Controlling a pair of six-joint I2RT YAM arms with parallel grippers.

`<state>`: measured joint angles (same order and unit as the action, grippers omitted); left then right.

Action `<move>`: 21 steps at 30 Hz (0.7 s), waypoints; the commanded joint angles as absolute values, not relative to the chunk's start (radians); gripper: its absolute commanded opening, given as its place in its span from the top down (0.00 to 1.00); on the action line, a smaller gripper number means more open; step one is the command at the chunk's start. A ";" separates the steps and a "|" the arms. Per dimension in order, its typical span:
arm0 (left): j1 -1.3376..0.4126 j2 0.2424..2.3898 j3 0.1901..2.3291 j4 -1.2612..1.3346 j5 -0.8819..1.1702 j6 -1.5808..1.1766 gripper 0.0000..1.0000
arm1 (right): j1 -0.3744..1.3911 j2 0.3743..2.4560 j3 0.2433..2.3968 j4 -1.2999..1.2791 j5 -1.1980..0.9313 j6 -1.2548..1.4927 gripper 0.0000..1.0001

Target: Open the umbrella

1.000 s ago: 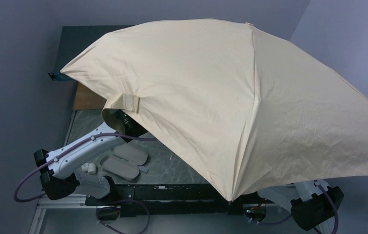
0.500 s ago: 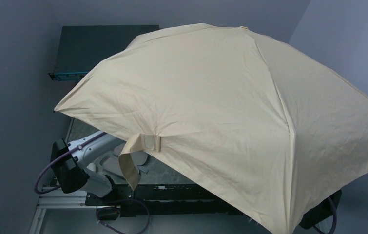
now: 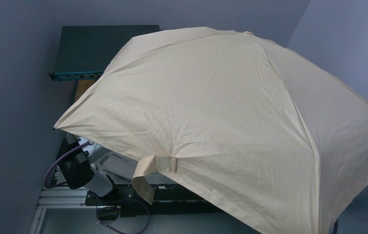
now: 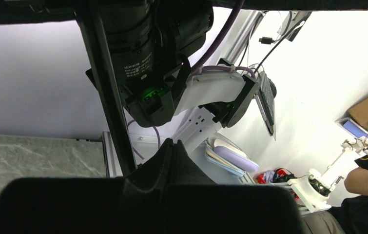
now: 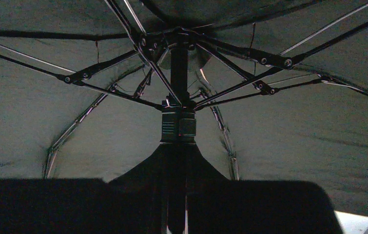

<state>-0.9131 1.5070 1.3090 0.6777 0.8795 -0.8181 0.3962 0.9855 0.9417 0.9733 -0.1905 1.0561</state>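
Right wrist view: the right gripper (image 5: 178,148) clamps the shaft of the open umbrella (image 5: 179,124), its canopy spread above; the left gripper (image 4: 171,145) is closed, empty.

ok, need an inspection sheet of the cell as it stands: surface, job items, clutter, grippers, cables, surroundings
Surface: grey marbled tabletop, mostly hidden from above by the canopy.
Job's things: tan-beige folding umbrella fully open, black ribs spread, strap hanging loose; pale sleeve case lying near an arm base.
Clutter: nothing seen.
Grippers: right gripper looks shut on the umbrella's black shaft below the canopy; left gripper away from the umbrella, shut.
Cables: purple cable looping out at the table's left side.
Surroundings: dark flat box behind the table; grey-blue walls; person's arm at the edge of the left wrist view.
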 commanded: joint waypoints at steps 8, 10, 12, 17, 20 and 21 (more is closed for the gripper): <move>-0.904 1.380 1.312 0.353 0.784 -0.635 0.69 | 0.397 0.952 0.950 1.048 -0.198 1.080 1.00; -0.890 1.366 1.323 0.290 0.765 -0.607 0.35 | 0.397 0.951 0.951 1.047 -0.198 1.081 1.00; -0.878 1.367 1.319 0.278 0.757 -0.602 0.16 | 0.397 0.952 0.952 1.053 -0.195 1.090 1.00; -0.870 1.390 1.275 0.348 0.757 -0.633 0.06 | 0.397 0.959 0.960 1.050 -0.184 1.110 1.00; -0.871 1.408 1.269 0.374 0.758 -0.645 0.07 | 0.397 0.964 0.967 1.046 -0.184 1.118 1.00; -0.870 1.409 1.273 0.368 0.754 -0.639 0.07 | 0.397 0.962 0.970 1.039 -0.184 1.117 1.00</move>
